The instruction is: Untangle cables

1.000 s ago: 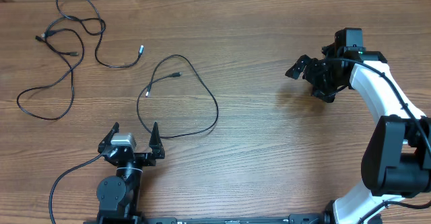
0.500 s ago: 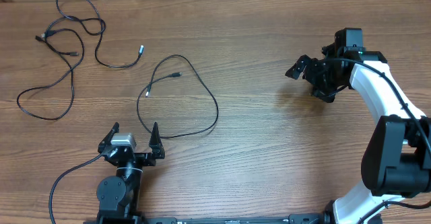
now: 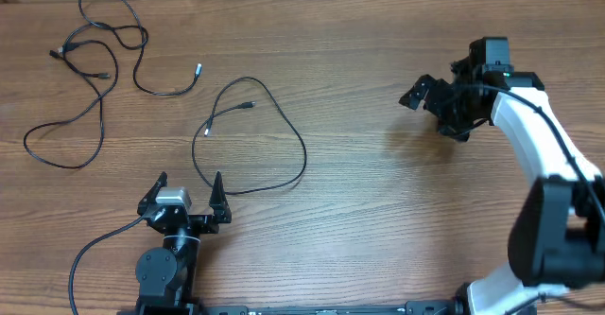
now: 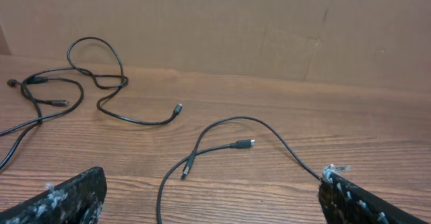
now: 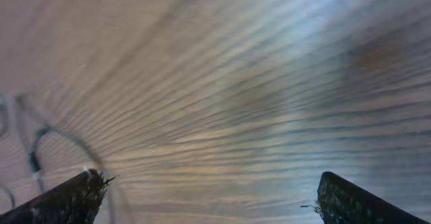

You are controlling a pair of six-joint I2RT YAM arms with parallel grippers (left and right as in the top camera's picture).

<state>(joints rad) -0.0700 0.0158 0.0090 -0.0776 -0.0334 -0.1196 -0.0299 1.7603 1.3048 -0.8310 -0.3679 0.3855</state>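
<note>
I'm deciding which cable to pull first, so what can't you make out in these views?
- Overhead: in the tangled cables, strands are too thin to tell which lies on top at crossings.
- Left wrist: that tangle runs off the left edge; the looped cable vanishes behind a finger of the left gripper.
- Right wrist: motion blur; the cords at its left edge are smears, plugs unreadable.

Cables (image 3: 101,116) lie on the table's (image 3: 378,211) left half, beyond the left pincer (image 3: 189,178)
</note>
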